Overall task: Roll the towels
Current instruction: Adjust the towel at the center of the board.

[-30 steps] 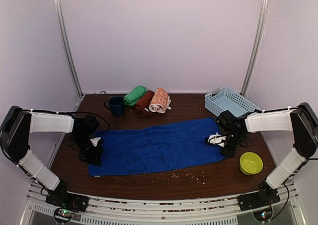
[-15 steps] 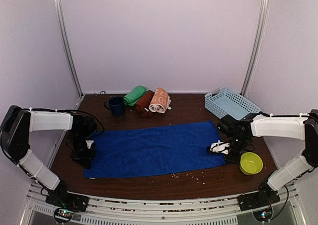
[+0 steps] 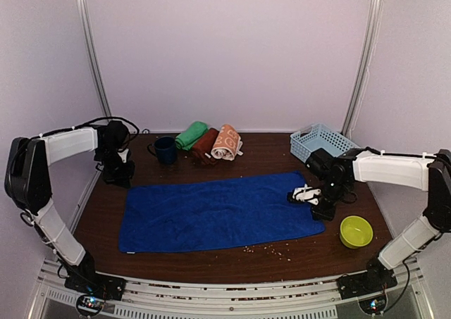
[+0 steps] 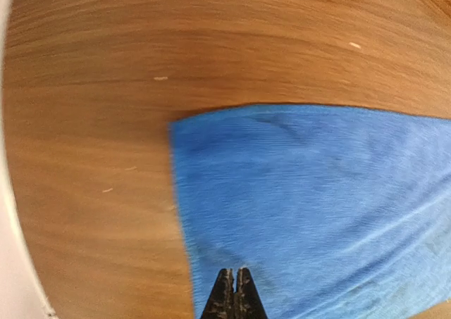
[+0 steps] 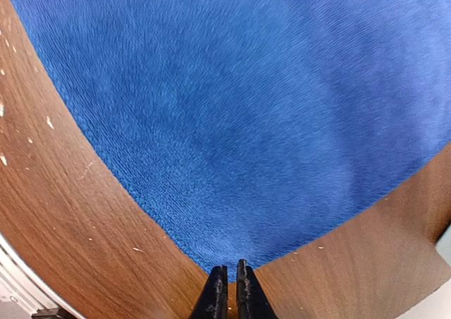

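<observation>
The royal blue towel (image 3: 218,210) lies spread flat in the middle of the table; it also shows in the left wrist view (image 4: 317,199) and the right wrist view (image 5: 239,101). The green towel (image 3: 192,134), the dark maroon towel (image 3: 204,144) and the orange bunny-print towel (image 3: 227,141) lie rolled side by side at the back. My left gripper (image 3: 118,174) (image 4: 235,291) is shut and empty, hovering by the blue towel's far left corner. My right gripper (image 3: 310,199) (image 5: 230,284) is shut and empty, over the towel's right end, its tips in line with a corner.
A navy mug (image 3: 165,150) stands left of the rolled towels. A pale blue basket (image 3: 324,143) sits at the back right. A yellow-green bowl (image 3: 356,231) sits at the right front. Crumbs (image 3: 268,247) lie along the table in front of the towel.
The blue towel got pulled slightly straighter. My left gripper left its near left corner and moved back to the far left. My right gripper moved slightly back along the right end.
</observation>
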